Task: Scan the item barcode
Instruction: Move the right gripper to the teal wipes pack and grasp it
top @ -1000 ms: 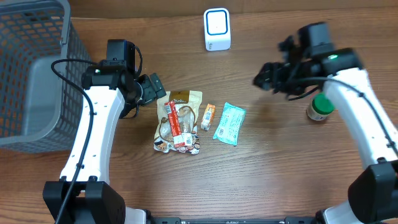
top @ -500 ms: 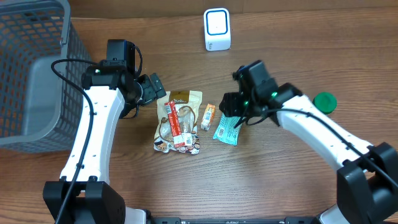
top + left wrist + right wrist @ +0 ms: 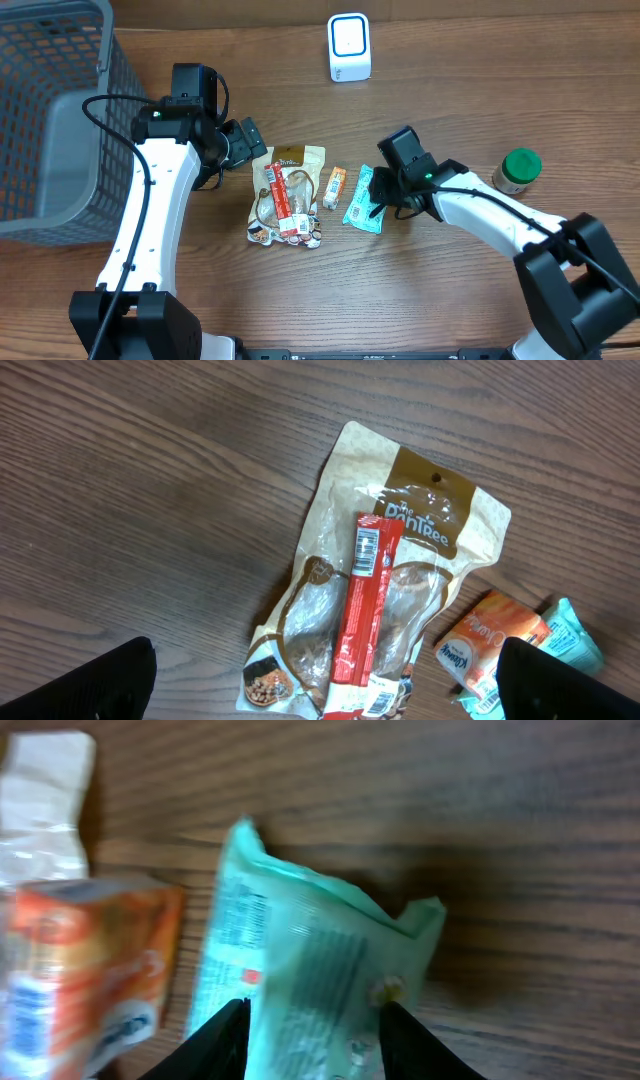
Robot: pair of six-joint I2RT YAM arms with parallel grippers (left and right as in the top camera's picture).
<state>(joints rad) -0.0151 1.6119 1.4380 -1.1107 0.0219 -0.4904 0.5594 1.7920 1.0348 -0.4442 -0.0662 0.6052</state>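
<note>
Two claws are seen over the wooden table (image 3: pixel 480 300), and only one has been moved. A second ago the right claw (image 3: pixel 378 195) was held up near the green-lidded jar (image 3: pixel 517 170), at 3 o'clock on the table. Now it has been brought down to the middle, onto the teal packet (image 3: pixel 366 200). Its jaws have been drawn much closer together than they were.

In the right wrist view, the teal packet is bunched up between the two fingers (image 3: pixel 228 1032), which are over its top, inside its side edges. A pinch seems to be started, but whether the packet is truly held cannot be told yet. The packet is not lifted; it is lying flat on the wood, with the small orange box (image 3: pixel 334 187) just beside it at 9 o'clock and the brown pouch (image 3: pixel 288 195) further that way.

Nothing has been changed on the left side. The left claw (image 3: pixel 242 143) is spread wide and nothing is held in it; it is parked at 10 o'clock from the pouch.

So the packet is likely picked as the thing to scan. The white scanner (image 3: pixel 349 47) is waiting at 12 o'clock, well apart from it, so a firm pinch, a lift and a carry are probably needed next.
</note>
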